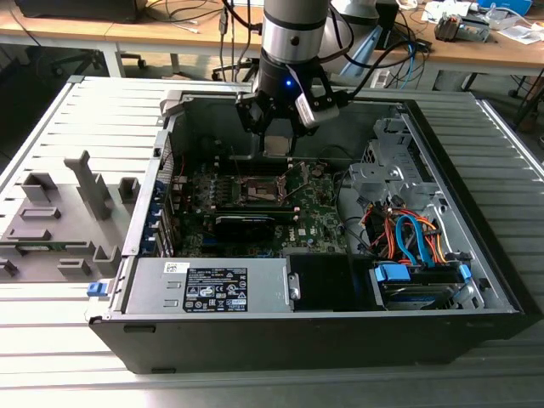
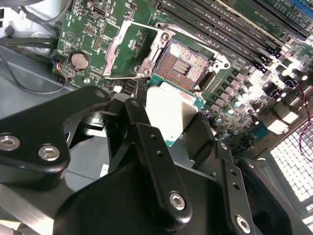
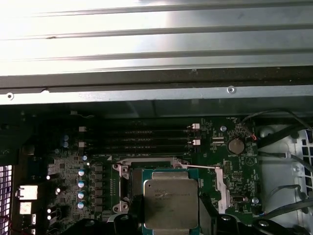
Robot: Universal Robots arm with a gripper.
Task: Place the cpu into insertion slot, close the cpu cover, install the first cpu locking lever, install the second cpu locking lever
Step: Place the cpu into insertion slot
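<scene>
My gripper (image 1: 278, 134) hangs inside the open computer case, shut on the cpu (image 2: 171, 115), a flat square chip with a silvery top. In both wrist views the black fingers (image 2: 146, 132) clamp the chip's two opposite edges. The cpu (image 3: 171, 203) hovers above the insertion slot (image 2: 183, 66), a dark square socket on the green board, and does not touch it. The slot lies bare. The cpu cover (image 2: 124, 51), a thin metal frame with a square window, is swung open beside the slot. In the exterior view the insertion slot (image 1: 259, 189) sits below and in front of the gripper.
Long black memory slots (image 3: 137, 139) run next to the socket. A black card (image 1: 245, 223) lies across the board below it. A power supply (image 1: 208, 285) fills the case front; a drive cage with orange and blue cables (image 1: 408, 234) stands at the exterior view's right. Grey fixtures (image 1: 59, 217) sit outside on the table.
</scene>
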